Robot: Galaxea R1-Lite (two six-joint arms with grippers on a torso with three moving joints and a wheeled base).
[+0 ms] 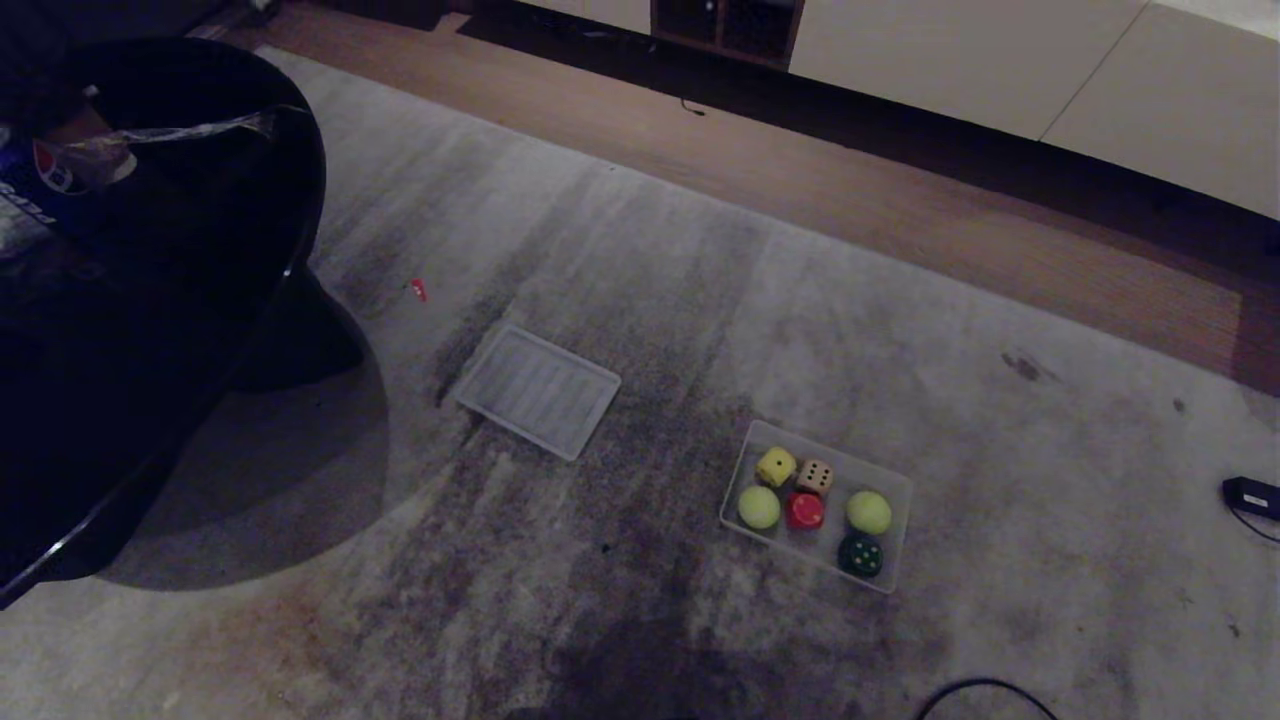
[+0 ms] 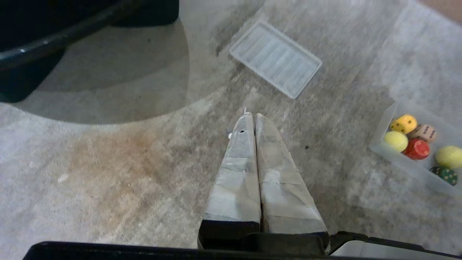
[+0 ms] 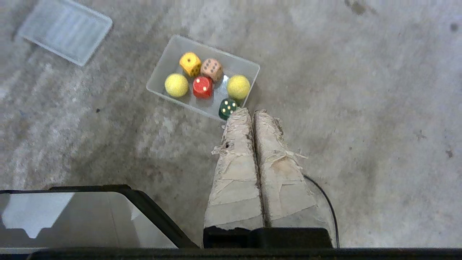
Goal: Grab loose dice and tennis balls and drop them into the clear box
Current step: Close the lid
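Note:
The clear box (image 1: 897, 478) (image 3: 162, 68) (image 2: 384, 119) sits on the grey carpet to my right front. Inside it lie a yellow die (image 1: 775, 466), a tan die (image 1: 815, 476), a red die (image 1: 804, 511), a dark green die (image 1: 860, 554) and two tennis balls (image 1: 758, 507) (image 1: 868, 512). My left gripper (image 2: 252, 115) hangs shut and empty above bare carpet. High above the floor, my right gripper (image 3: 249, 111) is shut and empty too, its tips over the box's near corner by the green die (image 3: 227, 107). Neither arm shows in the head view.
The flat ribbed lid (image 1: 538, 390) lies on the carpet left of the box. A dark round table (image 1: 150, 280) stands at the left. A black cable (image 1: 985, 690) and a black device (image 1: 1250, 495) lie at the right; wood floor and cabinets (image 1: 960, 60) are beyond.

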